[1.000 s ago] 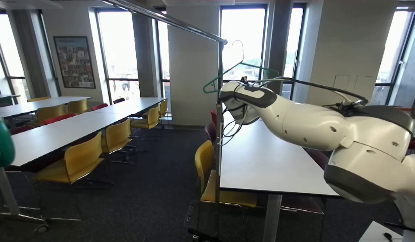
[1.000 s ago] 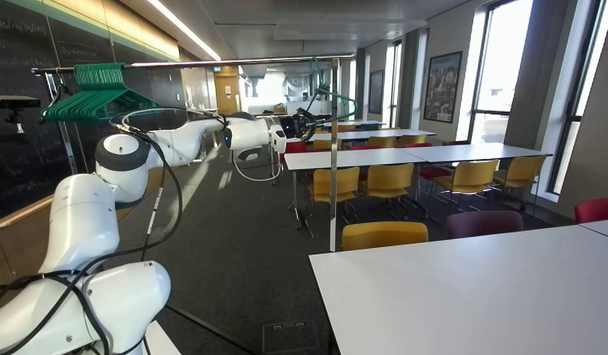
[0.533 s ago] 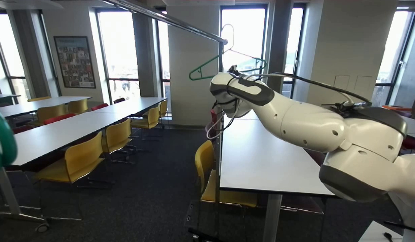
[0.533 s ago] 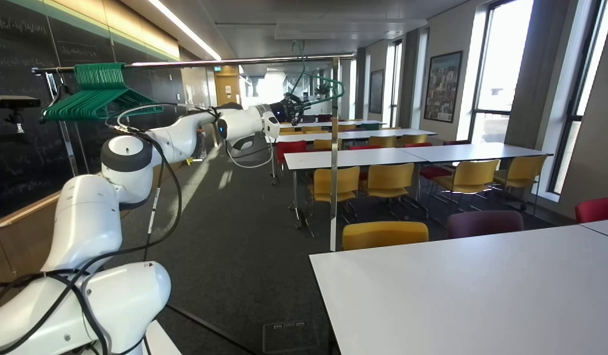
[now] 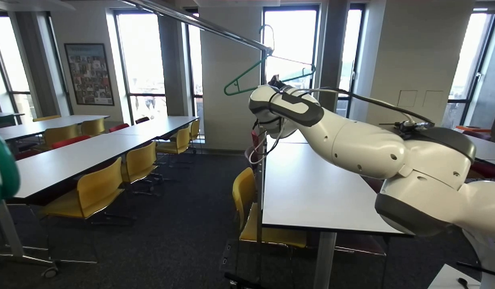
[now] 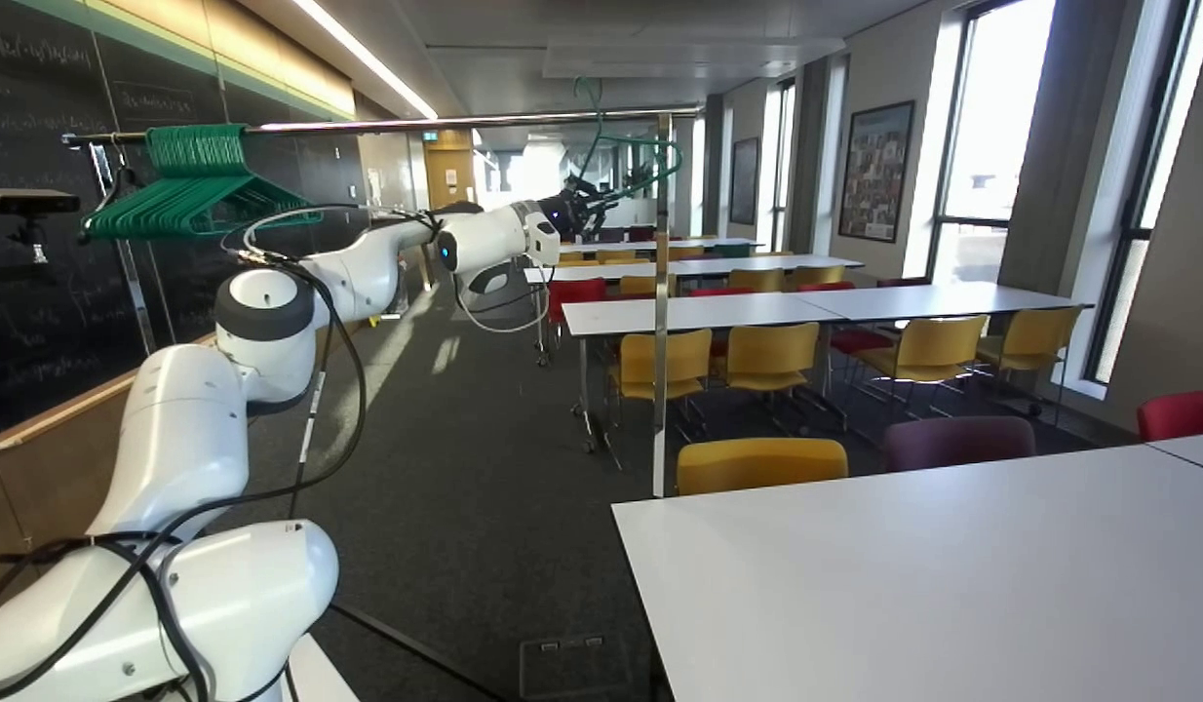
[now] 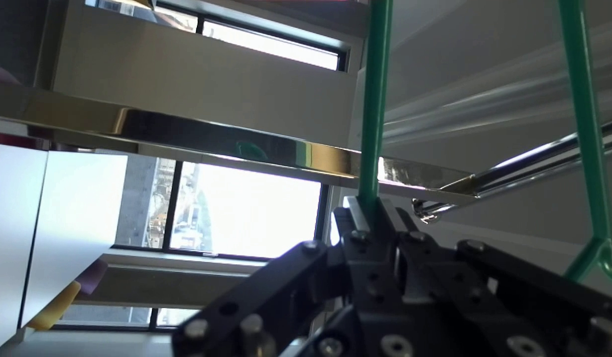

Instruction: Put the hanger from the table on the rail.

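Hangers [image 6: 194, 151] block the rail [image 6: 446, 123] at one end, its middle open.

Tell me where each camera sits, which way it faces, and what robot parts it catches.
An exterior view: set apart from the arm, looking along the rail toward the windows; the arm shows at the picture's right.
An exterior view: also apart, looking across the rail, blackboard at left, windows at right; the arm stretches from lower left to middle.
Wrist view: on the arm, looking past the gripper, closed on the hanger, toward the windows; of the arm, only that gripper shows.
Both exterior views share arm, hanger and rail.
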### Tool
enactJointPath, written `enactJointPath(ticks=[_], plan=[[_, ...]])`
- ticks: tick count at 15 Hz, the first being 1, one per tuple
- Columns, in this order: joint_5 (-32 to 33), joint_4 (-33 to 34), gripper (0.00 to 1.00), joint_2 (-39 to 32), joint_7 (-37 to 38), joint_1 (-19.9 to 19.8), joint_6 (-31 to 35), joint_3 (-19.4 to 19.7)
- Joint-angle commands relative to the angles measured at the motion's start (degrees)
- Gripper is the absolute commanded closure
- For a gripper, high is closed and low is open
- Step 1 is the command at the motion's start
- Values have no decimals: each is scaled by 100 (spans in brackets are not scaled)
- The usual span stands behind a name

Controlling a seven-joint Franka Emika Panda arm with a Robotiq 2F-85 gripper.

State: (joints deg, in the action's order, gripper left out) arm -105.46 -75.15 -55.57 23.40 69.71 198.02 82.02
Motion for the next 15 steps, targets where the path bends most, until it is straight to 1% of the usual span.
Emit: enactJointPath(ticks=[1, 3, 5, 6, 7, 9, 10, 12, 13, 15], plan=[[554, -158, 98, 632, -714, -49, 0, -532], [865, -362, 98, 935, -951, -3, 0, -845], [1069, -479, 98, 1132, -1012, -10, 0, -1058], [1131, -530, 98, 1173, -1001, -19, 0, -1102], [851, -425, 98, 1199, -1280, -64, 0, -1159], [683, -237, 98, 1213, -1133, -131, 0, -1193], [391, -139, 98, 1147, -839, -122, 0, -1062], [-113, -187, 98, 1124, -734, -22, 1, -859], [-420, -250, 98, 1080, -718, 39, 1, -701], [-1115, -425, 98, 873, -684, 189, 2, -245]])
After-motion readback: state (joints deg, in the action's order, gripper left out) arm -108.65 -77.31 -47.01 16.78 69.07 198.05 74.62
